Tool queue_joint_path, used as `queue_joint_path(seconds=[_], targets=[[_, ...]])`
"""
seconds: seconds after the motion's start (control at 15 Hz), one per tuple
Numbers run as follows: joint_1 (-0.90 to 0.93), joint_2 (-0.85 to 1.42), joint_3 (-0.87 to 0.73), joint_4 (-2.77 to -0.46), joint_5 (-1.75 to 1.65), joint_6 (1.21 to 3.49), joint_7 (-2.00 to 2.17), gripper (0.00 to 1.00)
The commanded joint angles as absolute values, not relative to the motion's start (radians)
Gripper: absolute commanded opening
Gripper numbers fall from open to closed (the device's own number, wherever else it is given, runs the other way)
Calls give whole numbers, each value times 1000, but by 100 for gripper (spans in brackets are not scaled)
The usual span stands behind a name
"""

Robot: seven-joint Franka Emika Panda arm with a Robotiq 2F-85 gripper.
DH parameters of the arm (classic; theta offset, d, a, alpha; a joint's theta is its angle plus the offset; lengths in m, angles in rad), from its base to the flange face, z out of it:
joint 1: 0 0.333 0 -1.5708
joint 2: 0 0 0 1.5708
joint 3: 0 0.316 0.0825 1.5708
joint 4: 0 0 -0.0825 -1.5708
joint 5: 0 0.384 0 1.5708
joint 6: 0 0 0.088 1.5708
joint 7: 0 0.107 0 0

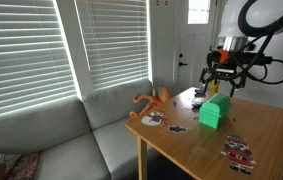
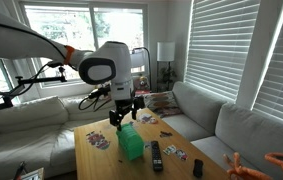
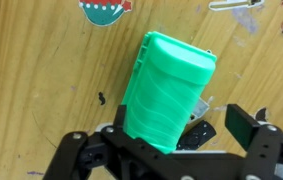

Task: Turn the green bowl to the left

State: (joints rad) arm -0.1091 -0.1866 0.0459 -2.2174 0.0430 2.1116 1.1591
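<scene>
The green bowl is a bright green, boxy container lying on the wooden table. It also shows in an exterior view and fills the middle of the wrist view, tilted on a diagonal. My gripper hangs just above it in both exterior views. In the wrist view the gripper is open. The bowl's near end lies between the fingers, close against the left finger. The right finger pad stands apart from it.
An orange spindly toy lies at the table's sofa-side edge. Flat picture cards lie near the front corner. A black remote lies beside the bowl, and a small black item lies next to the bowl's near end. A grey sofa borders the table.
</scene>
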Motion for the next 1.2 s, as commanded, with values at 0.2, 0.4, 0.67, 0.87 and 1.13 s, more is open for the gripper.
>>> queue_joint_path(seconds=[0.2,0.4,0.67,0.87,1.13], targets=[[-85,-127,31,-2194,72,2107,1244,100],[-87,-110,21,-2195,67,2105,1248,100],[-82,-79,11,-2195,83,2108,1235,100],[-81,-64,8,-2197,89,2111,1227,100],[-78,-61,6,-2202,83,2118,1181,100]])
